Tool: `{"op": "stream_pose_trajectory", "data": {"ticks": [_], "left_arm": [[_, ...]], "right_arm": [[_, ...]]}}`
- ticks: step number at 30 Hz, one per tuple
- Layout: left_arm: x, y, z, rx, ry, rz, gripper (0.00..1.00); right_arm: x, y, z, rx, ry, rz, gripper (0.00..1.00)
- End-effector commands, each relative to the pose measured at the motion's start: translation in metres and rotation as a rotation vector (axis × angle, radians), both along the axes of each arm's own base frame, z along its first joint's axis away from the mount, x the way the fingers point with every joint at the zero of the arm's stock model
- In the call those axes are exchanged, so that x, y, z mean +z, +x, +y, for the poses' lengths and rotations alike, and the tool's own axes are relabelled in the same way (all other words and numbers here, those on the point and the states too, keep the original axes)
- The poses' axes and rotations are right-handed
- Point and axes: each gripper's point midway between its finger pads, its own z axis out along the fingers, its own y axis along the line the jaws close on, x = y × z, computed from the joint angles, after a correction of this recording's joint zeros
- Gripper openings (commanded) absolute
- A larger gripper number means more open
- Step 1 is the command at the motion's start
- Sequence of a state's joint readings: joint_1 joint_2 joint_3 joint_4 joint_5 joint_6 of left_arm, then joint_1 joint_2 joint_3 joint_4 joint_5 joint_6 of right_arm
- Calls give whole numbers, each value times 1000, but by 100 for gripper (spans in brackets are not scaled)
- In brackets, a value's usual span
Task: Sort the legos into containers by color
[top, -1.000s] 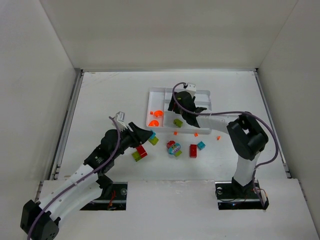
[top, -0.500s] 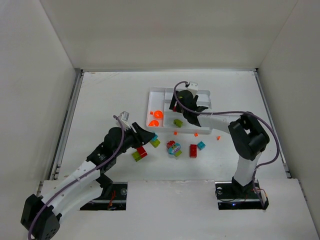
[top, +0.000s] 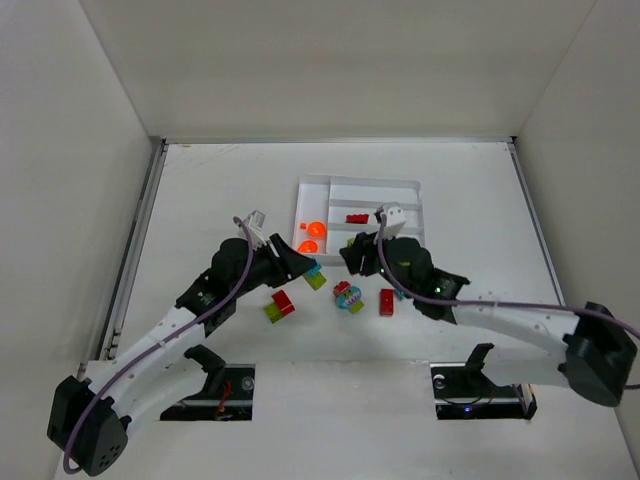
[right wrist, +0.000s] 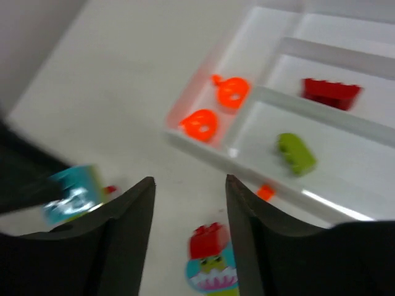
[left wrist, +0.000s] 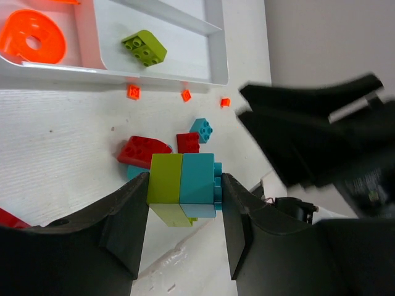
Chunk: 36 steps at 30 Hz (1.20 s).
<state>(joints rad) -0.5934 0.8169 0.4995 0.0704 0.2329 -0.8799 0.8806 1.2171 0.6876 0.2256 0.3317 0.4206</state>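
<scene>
The white tray (top: 388, 190) holds two orange round pieces (top: 310, 236), a red brick (top: 355, 218) and a lime brick (right wrist: 295, 152). My left gripper (top: 305, 268) is shut on a joined lime and teal brick (left wrist: 182, 188) and holds it off the table near the tray's near left corner. My right gripper (top: 352, 260) is open and empty, just in front of the tray's near wall (right wrist: 281, 179), above a red brick stacked on a teal and lime piece (right wrist: 210, 246). Loose red (top: 283, 300), lime (top: 272, 313) and red (top: 386, 301) bricks lie on the table.
Three tiny orange pieces (left wrist: 133, 92) lie along the tray's near wall (left wrist: 213, 37), with red (left wrist: 145, 151) and teal (left wrist: 202, 129) bricks nearby. The right arm (left wrist: 321, 135) is close to my left fingers. White walls enclose the table on three sides.
My right gripper has drawn back from over the tray to just in front of its near wall. My left gripper has shifted slightly right with the lime and teal brick.
</scene>
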Motion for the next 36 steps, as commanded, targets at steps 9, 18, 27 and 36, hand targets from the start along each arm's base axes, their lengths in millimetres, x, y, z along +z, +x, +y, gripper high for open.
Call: {"op": "stream_pose_trajectory", "data": {"ticks": [9,18,27,36], "left_arm": [[29,-4,-28,-124,-66,15,23],[27,-11,-33,-136,-71,24,23],[19,-13,-34,-134,-64,30,23],[17,-15,-35,-132,-63,34,25]], "right_arm": [[43,-98,48,412,155,-150,77],[47,-91,72,444,145,-159,67],[42,-89,78,433,158,-145,53],[47,-84,78,387,195,-151,35]]}}
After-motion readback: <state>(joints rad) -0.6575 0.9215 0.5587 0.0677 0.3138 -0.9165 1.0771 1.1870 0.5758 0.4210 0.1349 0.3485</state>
